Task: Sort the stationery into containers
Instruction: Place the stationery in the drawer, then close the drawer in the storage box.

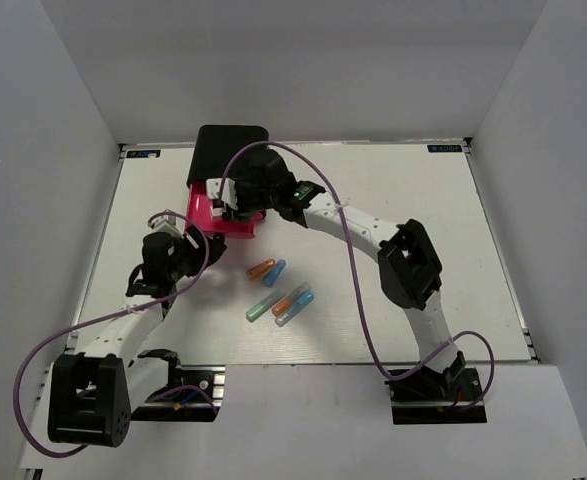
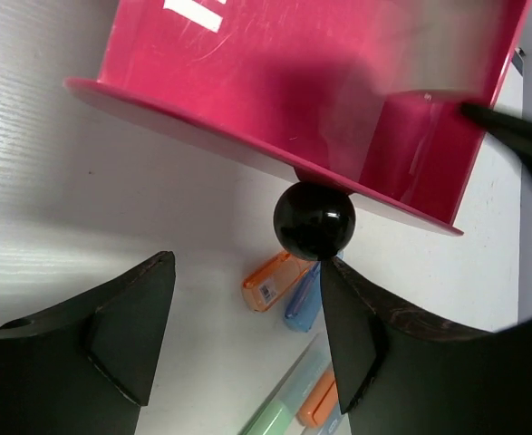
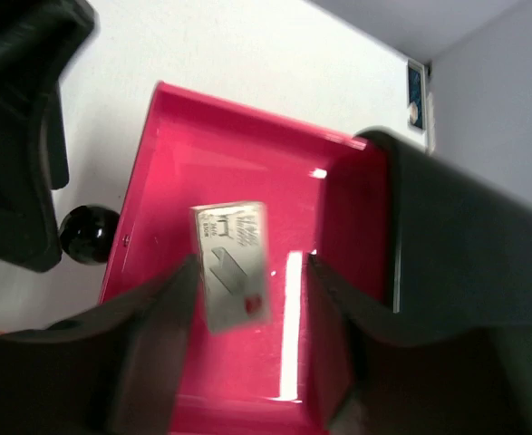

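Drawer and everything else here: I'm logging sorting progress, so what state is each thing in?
Drawer: pulled out.
White block: in the drawer.
Capsules: loose on the table.
Left gripper: open at the knob.
Right gripper: open above the block.

Bright even light, soft shadows; glare streaks on pink drawer (image 3: 238,172) (wrist views); foreground blurred.

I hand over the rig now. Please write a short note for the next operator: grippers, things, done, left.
Left gripper: open, the drawer's knob just beyond its fingertips, not clamped.
Right gripper: open above the pulled-out pink drawer.
White block: inside the drawer, between the open right jaws.
Done: apparently the block only.
Left: five capsules on the table, then closing the drawer.
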You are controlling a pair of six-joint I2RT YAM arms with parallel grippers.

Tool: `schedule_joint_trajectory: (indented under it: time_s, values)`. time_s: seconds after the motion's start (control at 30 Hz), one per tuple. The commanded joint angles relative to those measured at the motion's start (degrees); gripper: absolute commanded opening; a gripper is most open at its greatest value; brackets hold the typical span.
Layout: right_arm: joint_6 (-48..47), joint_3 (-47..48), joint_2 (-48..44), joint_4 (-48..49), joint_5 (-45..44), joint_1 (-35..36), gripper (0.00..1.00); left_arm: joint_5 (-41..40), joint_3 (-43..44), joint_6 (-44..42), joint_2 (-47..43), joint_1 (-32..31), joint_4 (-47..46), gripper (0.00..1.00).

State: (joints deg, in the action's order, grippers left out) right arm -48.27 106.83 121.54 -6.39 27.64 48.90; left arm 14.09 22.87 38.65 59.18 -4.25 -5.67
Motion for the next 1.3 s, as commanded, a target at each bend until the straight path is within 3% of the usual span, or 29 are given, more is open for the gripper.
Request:
schedule_joint_trajectory:
  time_s: [0.0, 0.23, 0.3, 0.6, 0.77, 1.0, 1.13, 1.27]
  values:
    - [2.30, 3.22, -1.56, 3.14, -3.55, -0.48, 0.61, -0.38, 1.38, -0.77, 0.32, -0.14, -4.78, 0.75]
    - [9.42, -4.77, -11.13, 9.11, -5.84, -1.62, 0.70, -0.38, 3.93, -1.91, 5.85, -0.14, -8.29, 0.73]
    - [11.17, -13.01, -16.67, 11.65, -7.24, -2.32, 0.72, -0.38, 5.42, -1.92, 7.34, -0.14, -9.09, 0.72]
    - [13.91, -31.67, -33.62, 13.07, -9.97, -6.71, 0.66, 0.24, 9.82, -2.44, 9.65, -0.14, -10.14, 0.60]
    - [14.34, -39.92, -38.73, 13.16, -9.97, -9.26, 0.66, 0.77, 10.35, -1.92, 8.50, -0.14, -10.68, 0.63]
    - [15.66, -43.54, -41.03, 13.51, -10.15, -11.11, 0.66, 1.29, 14.30, -3.31, 13.41, -0.14, -8.23, 0.66]
    - [16.19, -44.51, -42.17, 13.43, -9.97, -12.25, 0.66, 2.52, 15.97, -5.51, 14.56, -0.14, -6.81, 0.58]
    - [16.37, -45.65, -43.31, 13.60, -9.80, -13.13, 0.66, 3.23, 14.31, -6.57, 11.76, -0.14, -6.81, 0.63]
